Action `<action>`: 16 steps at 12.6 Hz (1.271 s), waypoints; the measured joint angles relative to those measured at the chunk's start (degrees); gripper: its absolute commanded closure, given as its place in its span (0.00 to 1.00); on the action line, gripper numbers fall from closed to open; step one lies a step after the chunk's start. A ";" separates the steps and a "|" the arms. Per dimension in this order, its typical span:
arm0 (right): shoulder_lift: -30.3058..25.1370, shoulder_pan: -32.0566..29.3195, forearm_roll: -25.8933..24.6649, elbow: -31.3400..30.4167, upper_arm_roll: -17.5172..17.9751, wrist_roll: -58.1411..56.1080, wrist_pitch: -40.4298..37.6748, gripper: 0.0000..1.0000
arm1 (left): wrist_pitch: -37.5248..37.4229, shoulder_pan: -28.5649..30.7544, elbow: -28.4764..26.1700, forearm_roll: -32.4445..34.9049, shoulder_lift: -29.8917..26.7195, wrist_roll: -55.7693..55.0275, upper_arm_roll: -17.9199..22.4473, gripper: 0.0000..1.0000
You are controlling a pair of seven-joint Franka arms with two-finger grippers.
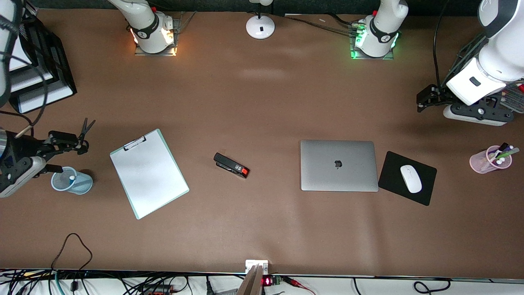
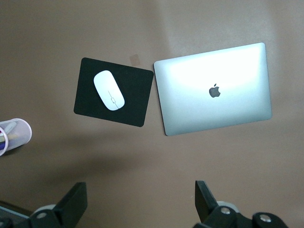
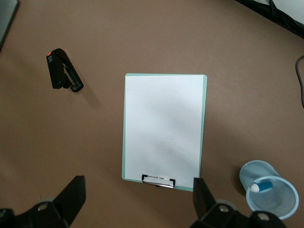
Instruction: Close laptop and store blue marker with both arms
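Both jobs look finished: lid down, marker in its cup.

The slim silver-grey laptop lies shut flat on the brown table, dark logo up, just beside the black mouse pad. The short light-blue marker with its white cap stands inside the pale blue mesh cup toward the right arm's end. The left gripper hangs with jaws spread wide and empty, the laptop well apart from it. The right gripper is likewise wide open, holding nothing, with the cup near it. I judge nothing is left to do.
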 measured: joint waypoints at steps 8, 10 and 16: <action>-8.30 3.49 -8.09 -9.31 0.00 20.53 -2.73 0.00 | 0.00 -0.01 0.00 0.00 0.00 0.00 -0.06 0.00; -10.00 4.39 -10.96 -10.09 0.00 25.46 -5.05 0.00 | 0.00 -0.01 0.00 0.00 0.00 0.00 -0.08 0.00; -15.07 4.77 -15.91 -11.38 -0.33 32.46 -8.28 0.00 | 0.00 -0.02 0.00 0.00 0.01 0.00 -0.10 0.00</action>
